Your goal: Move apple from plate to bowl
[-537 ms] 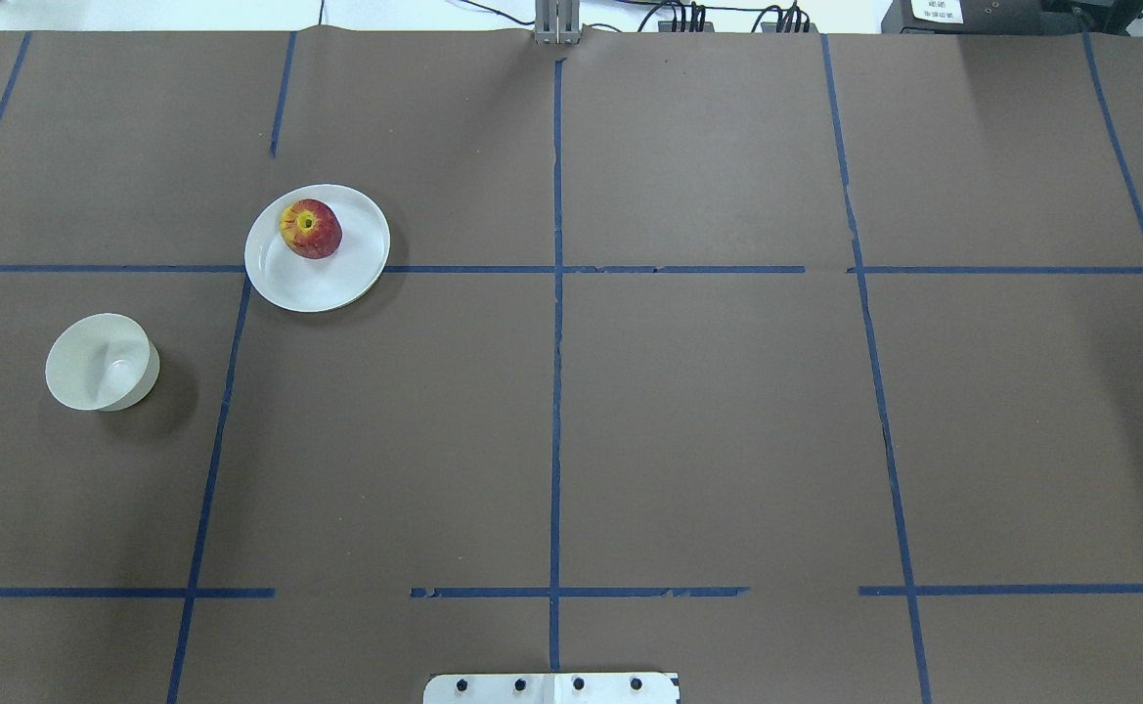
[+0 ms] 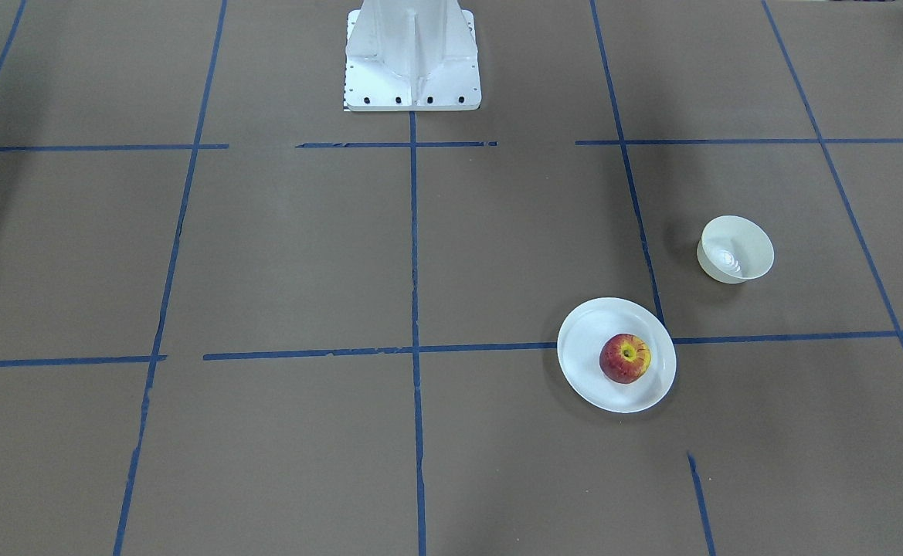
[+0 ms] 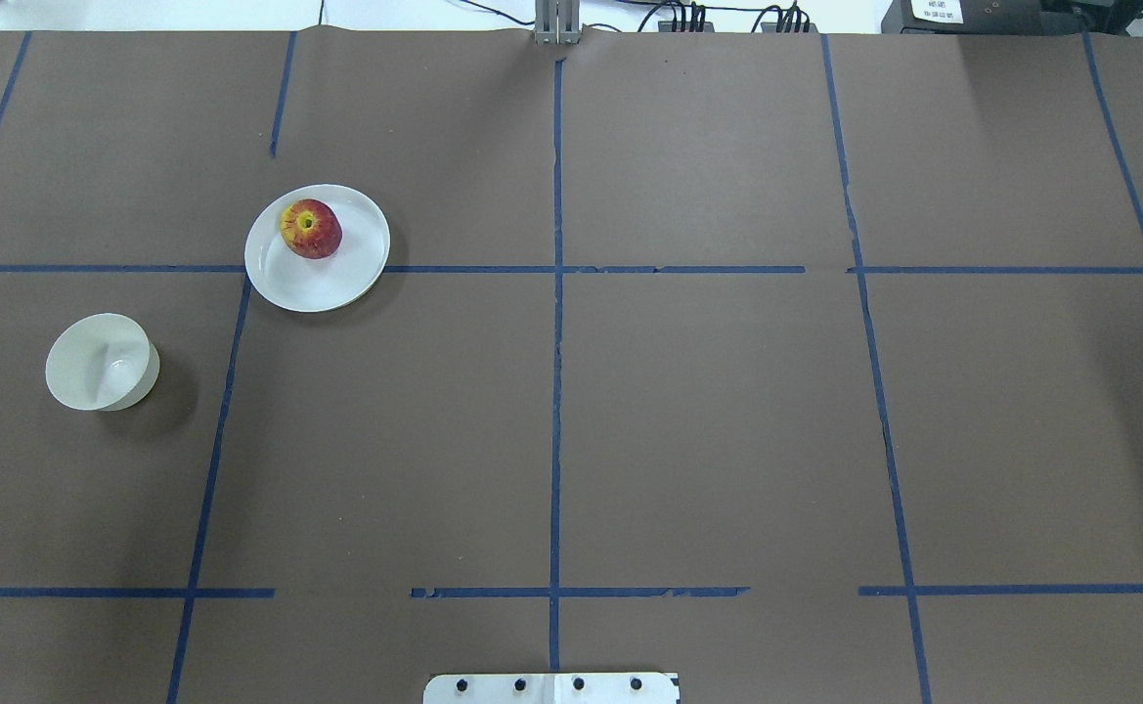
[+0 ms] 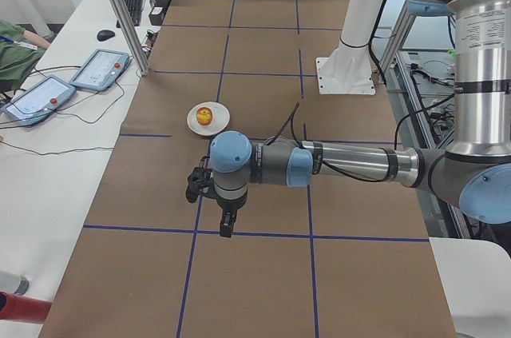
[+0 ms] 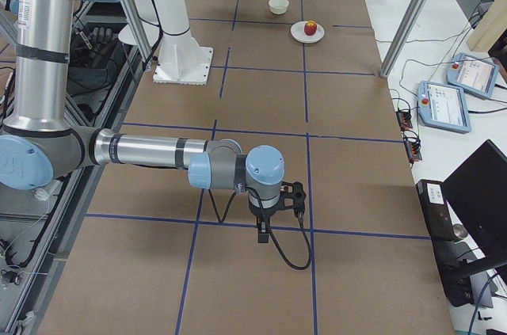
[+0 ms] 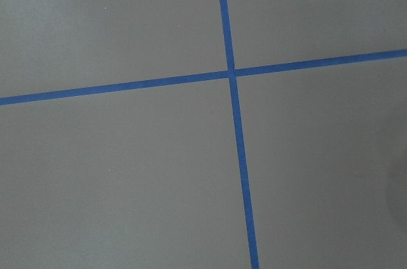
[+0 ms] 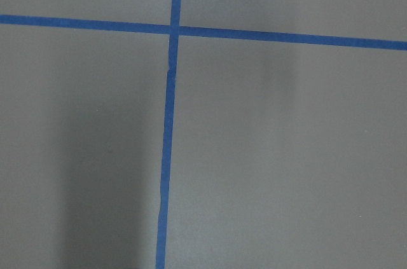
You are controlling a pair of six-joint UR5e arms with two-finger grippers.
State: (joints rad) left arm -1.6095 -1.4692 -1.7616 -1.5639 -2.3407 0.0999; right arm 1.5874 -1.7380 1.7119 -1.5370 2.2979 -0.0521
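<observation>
Apple (image 3: pixel 311 228) on plate (image 3: pixel 346 279); bowl (image 3: pixel 102 361) near plate. I'd centre left claw (image 4: pixel 226 224) over apple, squeeze gently. Spread of left claw, right claw (image 5: pixel 263 232): cannot tell.

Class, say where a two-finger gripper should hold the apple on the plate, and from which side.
Probably across its round middle, coming straight down. The apple sits stem dimple up, so its widest sides stand free, while the raised rim of the plate would hinder a low sideways approach.
</observation>
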